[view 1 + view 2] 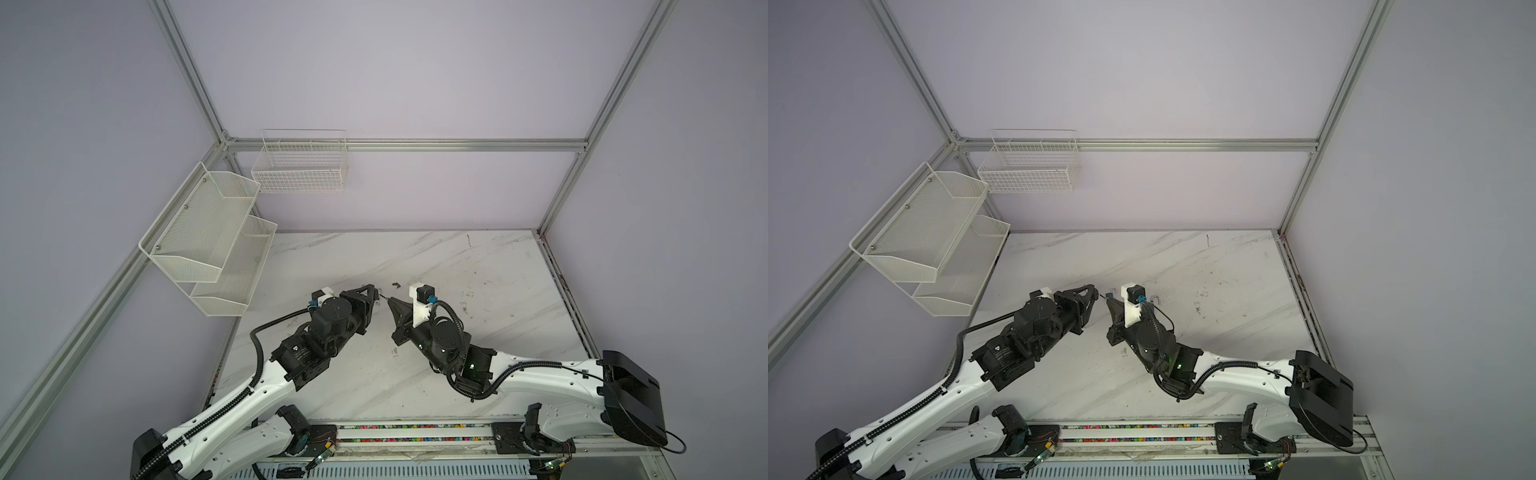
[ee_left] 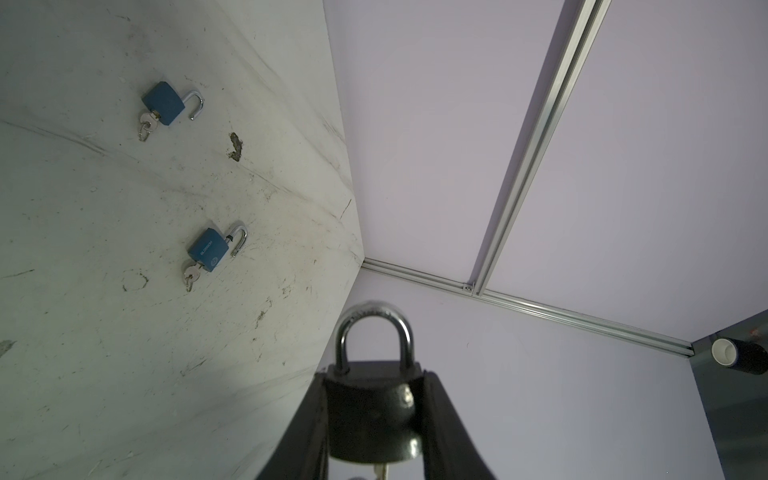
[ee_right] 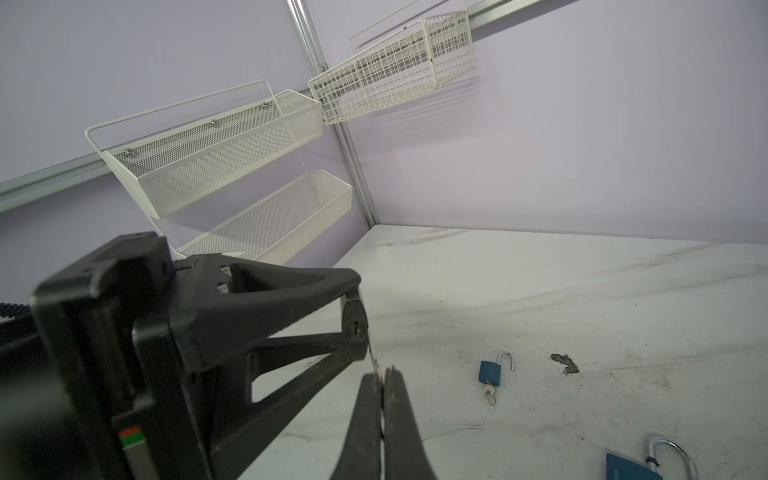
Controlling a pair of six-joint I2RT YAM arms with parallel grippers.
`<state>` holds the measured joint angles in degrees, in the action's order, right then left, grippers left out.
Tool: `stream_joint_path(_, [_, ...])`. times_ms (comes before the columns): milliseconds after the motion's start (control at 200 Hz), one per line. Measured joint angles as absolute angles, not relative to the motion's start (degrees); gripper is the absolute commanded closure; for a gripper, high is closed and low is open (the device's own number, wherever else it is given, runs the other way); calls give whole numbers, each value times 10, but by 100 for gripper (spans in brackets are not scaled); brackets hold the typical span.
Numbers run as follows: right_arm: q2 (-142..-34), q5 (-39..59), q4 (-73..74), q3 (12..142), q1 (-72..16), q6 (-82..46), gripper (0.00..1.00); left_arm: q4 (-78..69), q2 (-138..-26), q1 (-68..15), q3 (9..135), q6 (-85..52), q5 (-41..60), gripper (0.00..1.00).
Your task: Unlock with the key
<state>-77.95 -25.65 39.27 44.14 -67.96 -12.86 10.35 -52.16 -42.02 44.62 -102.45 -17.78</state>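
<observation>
We see the two arms meet near the middle of the white table (image 1: 457, 266), a bit toward 11 o'clock in both top views. The left gripper (image 1: 371, 293) reaches in from 7 o'clock and points toward 2 o'clock. Its jaws are clamped on the black lock (image 2: 370, 415), one finger on each side of its body. The lock is held up off the table. Its silver loop (image 2: 374, 324) sticks out past the fingertips and is pushed down shut.

The right gripper (image 1: 391, 301) reaches in from 4 o'clock and points toward 11 o'clock, almost tip to tip with the left one. Its jaws are squeezed tight on the key (image 3: 372, 358), which we see only as a thin edge. The key's tip is right at the bottom of the black lock, by the keyhole. We think it may be a little way in, but the view is too dim to be sure.

Two more locks lie flat on the table, apart from each other. The plain blue lock (image 2: 164, 104) and the blue lock with writing (image 2: 208, 251) are both popped open. Each has a small key (image 2: 145, 124) stuck in its bottom. A brown smudge (image 2: 236, 145) is near the plain one.

White racks (image 1: 208, 241) hang on the wall at 10 o'clock, and a wire basket (image 1: 299, 166) hangs at 11 o'clock.
</observation>
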Motion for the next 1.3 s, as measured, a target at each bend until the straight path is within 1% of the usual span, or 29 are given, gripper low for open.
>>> stream_joint_path(315, [-803, -256, 402, 446, -682, -122, 100, 106, -522, -418, 446, -1025, -178, 96])
stream_joint_path(875, [-804, -247, 410, 446, -682, -119, 100, 104, -528, -417, 446, -1025, -173, 97])
stream_joint_path(1300, [-814, -262, 414, 449, -682, -114, 100, 105, -528, -416, 446, -1024, -170, 97])
